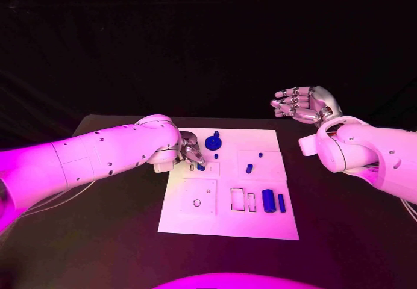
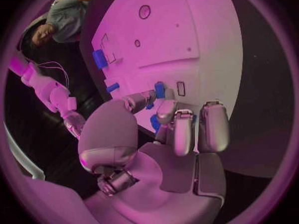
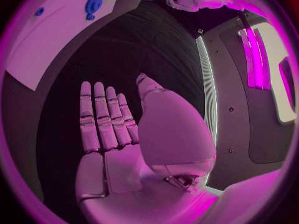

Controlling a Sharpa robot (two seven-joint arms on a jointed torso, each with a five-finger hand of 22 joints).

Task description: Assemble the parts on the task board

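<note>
1. Task board is lying in the middle of the black table, carrying blue parts: a gear at its far edge, a small peg mid-board, two bars near-right.
2. Left hand is reaching down at the board's far-left area, fingertips pinching a small blue part.
3. Right hand is hovering off the board's far-right corner, holding nothing, fingers loosely curled.
</note>
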